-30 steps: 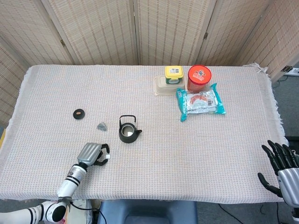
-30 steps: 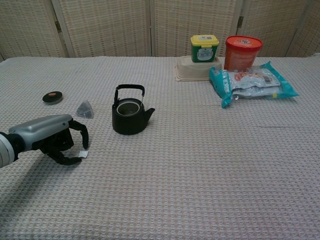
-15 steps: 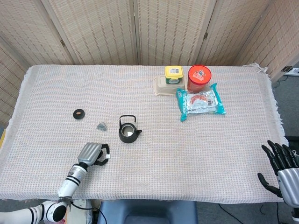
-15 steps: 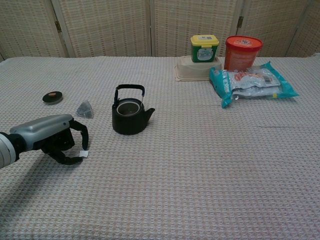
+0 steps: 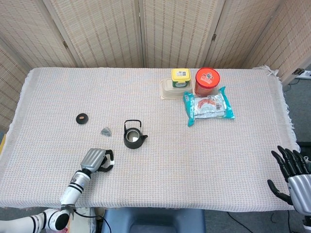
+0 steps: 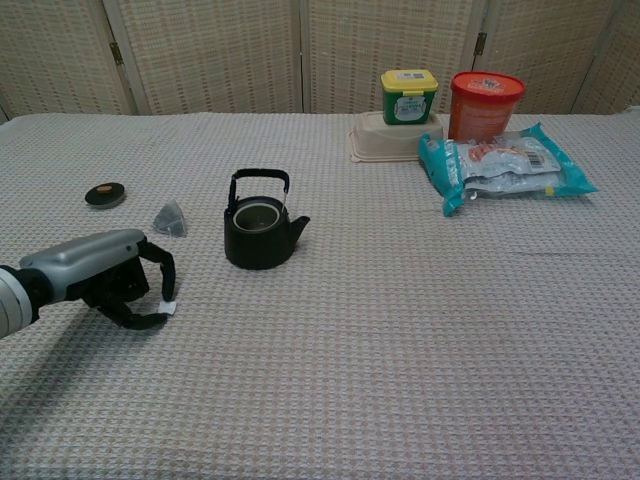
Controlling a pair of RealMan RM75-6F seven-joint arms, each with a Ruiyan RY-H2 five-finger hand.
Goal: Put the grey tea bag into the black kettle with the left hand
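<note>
The grey tea bag [image 5: 106,131] [image 6: 170,218] lies on the cloth just left of the black kettle [image 5: 133,136] [image 6: 260,233]. The kettle stands upright with its top uncovered and its handle up. My left hand [image 5: 97,160] [image 6: 110,275] hovers low over the cloth in front of the tea bag and apart from it, fingers curled in. A small white tab shows at its fingertips [image 6: 160,300]; I cannot tell what it is. My right hand [image 5: 291,171] hangs off the table's near right corner with its fingers spread and nothing in it.
A small black lid [image 5: 82,118] [image 6: 105,194] lies left of the tea bag. At the back right stand a yellow-lidded jar [image 5: 181,77], a beige tray [image 5: 167,90], a red tub [image 5: 207,80] and a teal packet [image 5: 209,107].
The left hand has barely shifted, its curled fingers lifting a touch. The tea bag, the kettle and the right hand stay where they were.
</note>
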